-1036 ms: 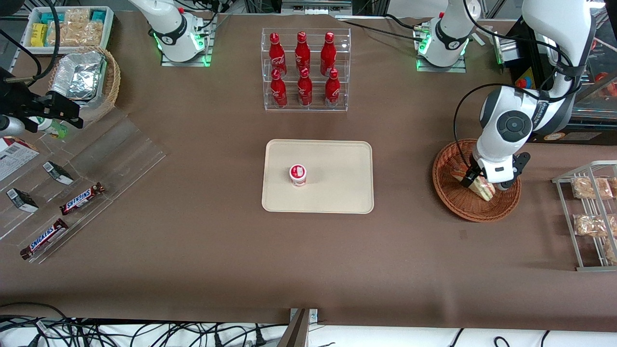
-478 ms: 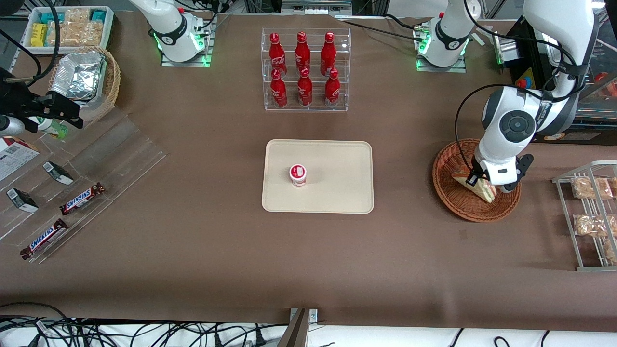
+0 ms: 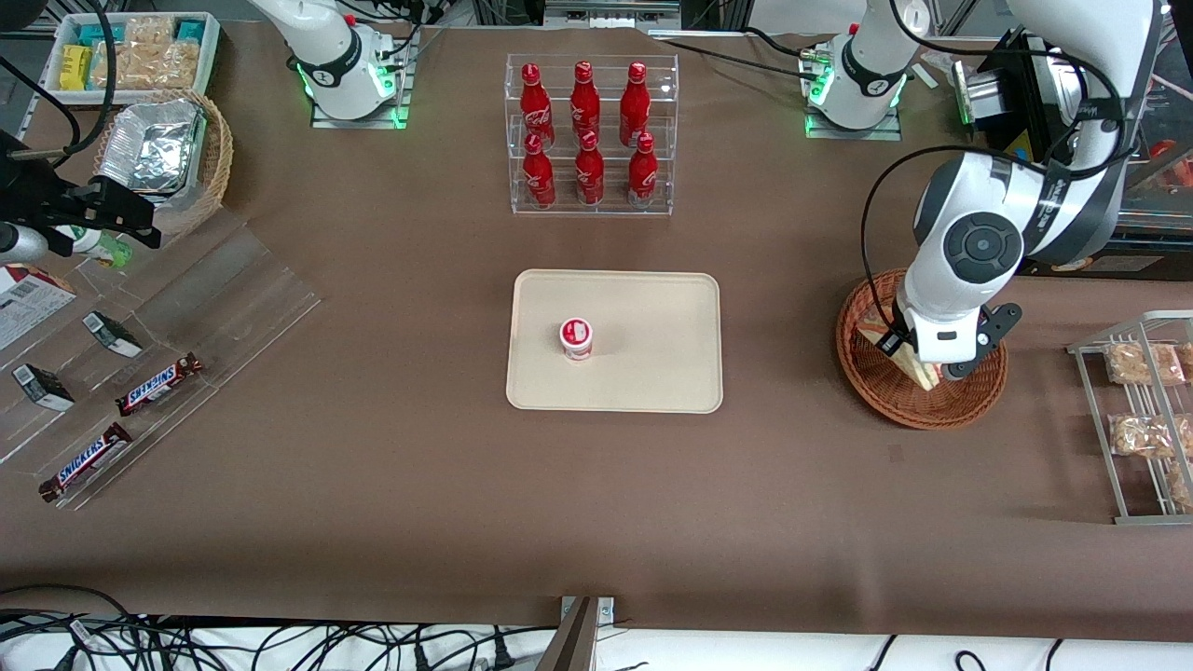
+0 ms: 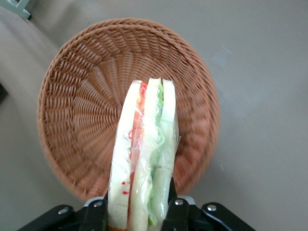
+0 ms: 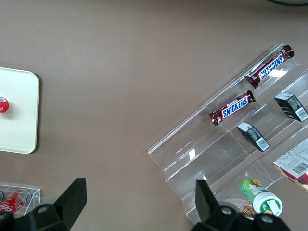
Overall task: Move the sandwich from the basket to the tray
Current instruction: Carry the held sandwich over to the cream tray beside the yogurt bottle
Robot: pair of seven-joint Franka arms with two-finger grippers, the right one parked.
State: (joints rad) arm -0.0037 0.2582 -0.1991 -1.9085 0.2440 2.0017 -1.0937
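The gripper (image 4: 137, 214) is clenched on the sandwich (image 4: 142, 159), one finger (image 4: 98, 211) pressing each bread face. The sandwich hangs above the basket (image 3: 876, 387), clear of its weave. The tray (image 3: 652, 373), toward the parked arm's end, carries a small cup (image 3: 576, 337).

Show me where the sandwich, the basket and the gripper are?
sandwich (image 4: 144, 159), left wrist view, on its wrapped filling edge.
basket (image 4: 77, 120), left wrist view, on its woven inner wall.
gripper (image 4: 137, 211), left wrist view, above the basket, shut on the sandwich.
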